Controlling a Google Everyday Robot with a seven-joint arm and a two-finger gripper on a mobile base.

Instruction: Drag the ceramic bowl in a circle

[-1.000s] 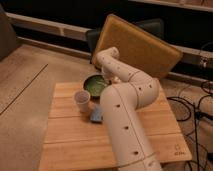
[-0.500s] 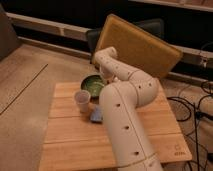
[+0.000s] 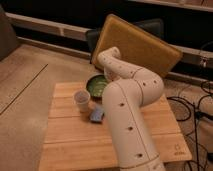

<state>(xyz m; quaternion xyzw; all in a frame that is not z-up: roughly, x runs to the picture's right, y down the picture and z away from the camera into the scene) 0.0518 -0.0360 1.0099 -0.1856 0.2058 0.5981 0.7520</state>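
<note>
The ceramic bowl (image 3: 94, 85), round with a glossy green inside, sits near the far edge of the wooden table (image 3: 70, 140). My white arm rises from the front of the table, bends over and comes down at the bowl's right rim. My gripper (image 3: 106, 78) is at that rim, mostly hidden behind the arm's last link. I cannot tell whether it touches the bowl.
A small white cup (image 3: 81, 100) stands just front-left of the bowl. A blue object (image 3: 96, 115) lies beside the arm, in front of the bowl. A large yellow board (image 3: 142, 45) leans behind the table. Cables (image 3: 192, 107) lie on the floor at the right.
</note>
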